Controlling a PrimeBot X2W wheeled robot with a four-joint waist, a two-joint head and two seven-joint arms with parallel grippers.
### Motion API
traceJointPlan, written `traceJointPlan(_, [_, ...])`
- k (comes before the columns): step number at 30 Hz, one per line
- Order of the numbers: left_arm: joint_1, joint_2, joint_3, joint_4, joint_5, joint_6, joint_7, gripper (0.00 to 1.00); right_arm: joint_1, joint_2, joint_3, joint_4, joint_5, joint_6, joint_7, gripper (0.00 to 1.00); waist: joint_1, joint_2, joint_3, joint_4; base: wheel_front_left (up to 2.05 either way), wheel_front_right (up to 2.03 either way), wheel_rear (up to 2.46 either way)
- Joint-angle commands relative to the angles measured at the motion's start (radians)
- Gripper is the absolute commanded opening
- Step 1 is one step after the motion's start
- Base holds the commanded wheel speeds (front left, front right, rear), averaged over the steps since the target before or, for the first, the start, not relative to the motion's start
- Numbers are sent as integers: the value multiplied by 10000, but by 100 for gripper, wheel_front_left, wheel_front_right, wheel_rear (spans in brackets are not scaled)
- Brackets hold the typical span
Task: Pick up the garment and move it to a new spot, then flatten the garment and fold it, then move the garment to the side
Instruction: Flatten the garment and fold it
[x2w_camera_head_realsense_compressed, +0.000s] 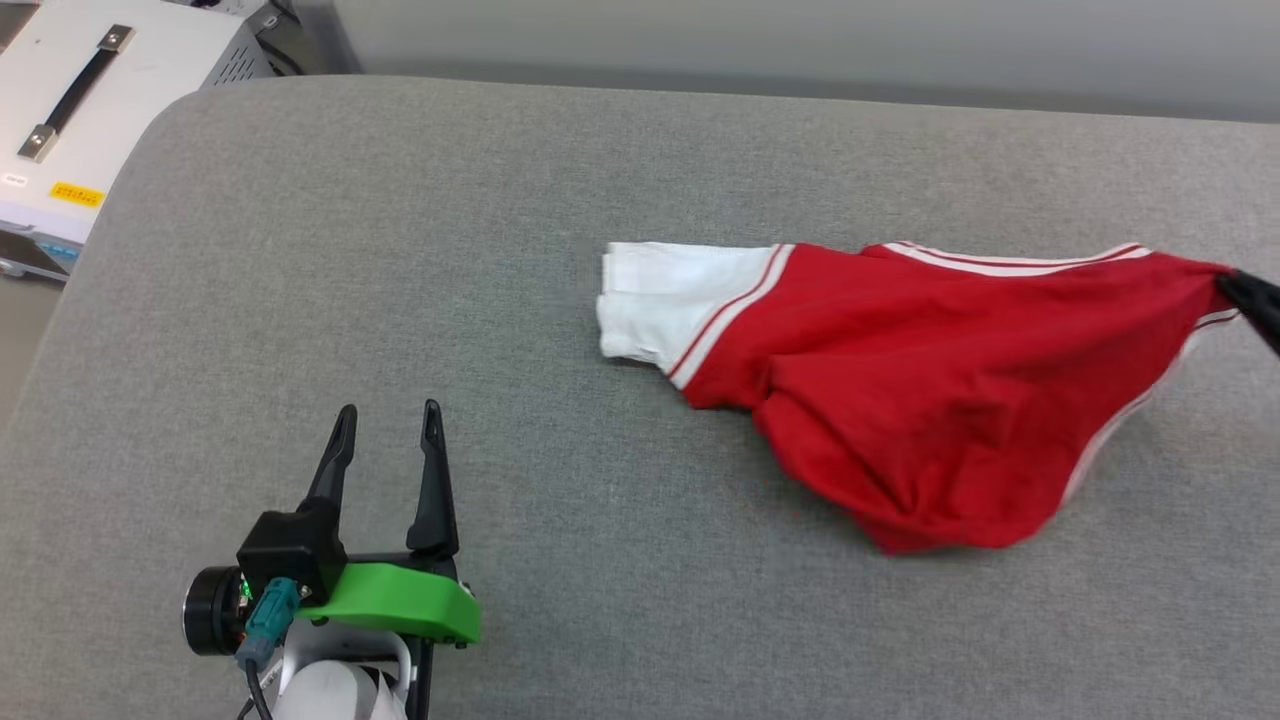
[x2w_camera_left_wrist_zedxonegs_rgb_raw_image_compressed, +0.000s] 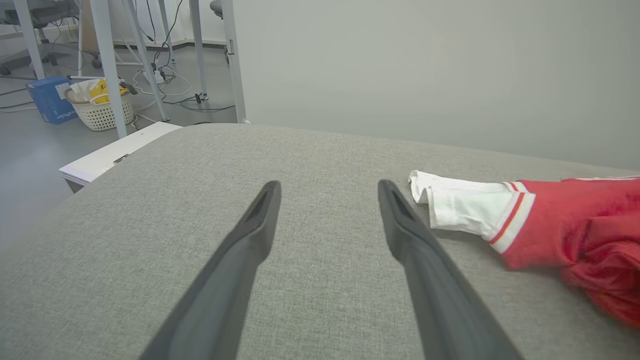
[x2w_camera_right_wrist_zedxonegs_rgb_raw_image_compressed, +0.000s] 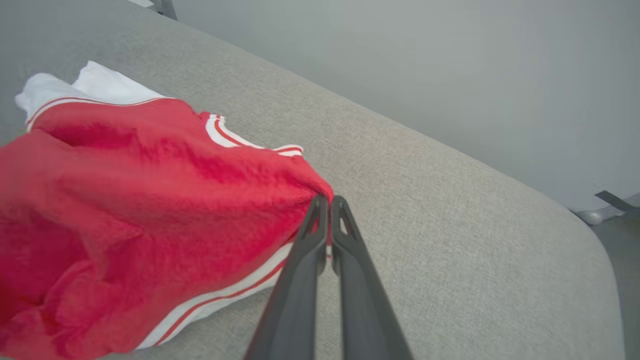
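Apparently mid-move: the right gripper (x2w_camera_right_wrist_zedxonegs_rgb_raw_image_compressed: 327, 201) has its fingers pinched shut on an edge of the garment (x2w_camera_head_realsense_compressed: 930, 400), bunched right of centre on the desk (x2w_camera_head_realsense_compressed: 400, 250). The left gripper (x2w_camera_head_realsense_compressed: 390, 420) hovers with fingers apart, empty. Next probably calls for release, then flattening.

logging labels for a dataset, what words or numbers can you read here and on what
Nothing can be read in full.
On the yellow sticker on the white metal case with a black handle: print too small to read.
On the blue box: white lettering, blurred.
On the red garment with white sleeves: no print showing.
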Motion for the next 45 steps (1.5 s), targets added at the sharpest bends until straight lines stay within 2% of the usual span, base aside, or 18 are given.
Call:
traceJointPlan(1, [117, -50, 8, -6, 73, -50, -57, 100, 301, -126, -417, -80, -142, -7, 74, 0, 0, -1, -72, -109, 0, 0, 0])
traceJointPlan(6, [136, -51, -111, -22, 66, -38, -57, 100, 1246, -481, -2366, -350, -838, -7, 701, 0, 0, -1, -34, -92, 0, 0, 0])
traceJointPlan(10, [68, -51, -199, -31, 21, -18, -57, 100, 1886, -466, -3919, -771, -1350, -7, 1379, 0, 0, -1, 149, 61, 0, 0, 0])
traceJointPlan(14, [-55, -51, -289, -61, -57, 27, -57, 100, 2264, -250, -5105, -1231, -2066, -7, 2208, 0, 0, -1, 479, 257, 0, 0, 0])
traceJointPlan(17, [-227, -51, -385, -93, -115, 49, -57, 100, 2211, 149, -5586, -1415, -2392, -7, 2850, 0, 0, -1, 815, 424, 0, 0, 0])
traceJointPlan(23, [-830, -51, -632, -147, -248, 45, -57, 100, 1079, 886, -5484, -842, -3069, -7, 3856, 0, 0, -1, 1639, 847, 0, 0, 0])
traceJointPlan(28, [-1200, -51, -904, -155, -371, 96, -57, 100, -148, 1567, -4469, 746, -3416, -7, 4259, 0, 0, -1, 2035, 1166, 0, 0, 0])
traceJointPlan(29, [-1255, -51, -962, -144, -392, 126, -57, 100, -501, 1938, -4181, 1540, -3375, -7, 4261, 0, 0, -1, 2074, 1223, 0, 0, 0])
traceJointPlan(32, [-1280, -51, -1049, -128, -418, 174, -57, 100, -753, 2325, -3718, 2681, -3381, -7, 4182, 0, 0, -1, 2056, 1327, 0, 0, 0])
traceJointPlan(38, [-1162, -51, -985, -105, -371, 249, -57, 100, -905, 2631, -3139, 3830, -3015, -7, 3439, 0, 0, -1, 1809, 1274, 0, 0, 0])
traceJointPlan(39, [-1118, -51, -926, -89, -338, 242, -57, 100, -937, 2625, -3053, 3905, -2960, -7, 3182, 17, 0, -1, 1725, 1221, 0, 0, 0])
traceJointPlan(40, [-1079, -51, -860, -77, -295, 226, -57, 100, -964, 2624, -2998, 3949, -2906, -7, 2878, 63, 0, -1, 1626, 1160, 0, 0, 0])
traceJointPlan(41, [-1052, -51, -803, -69, -262, 208, -57, 100, -977, 2627, -2966, 3954, -2859, -7, 2605, 100, 0, -1, 1544, 1104, 0, 0, 0])
traceJointPlan(45, [-959, -51, -496, -42, -11, 29, -57, 100, -867, 2580, -2820, 3802, -2855, -7, 1276, 100, 0, -1, 1134, 812, 0, 0, 0])
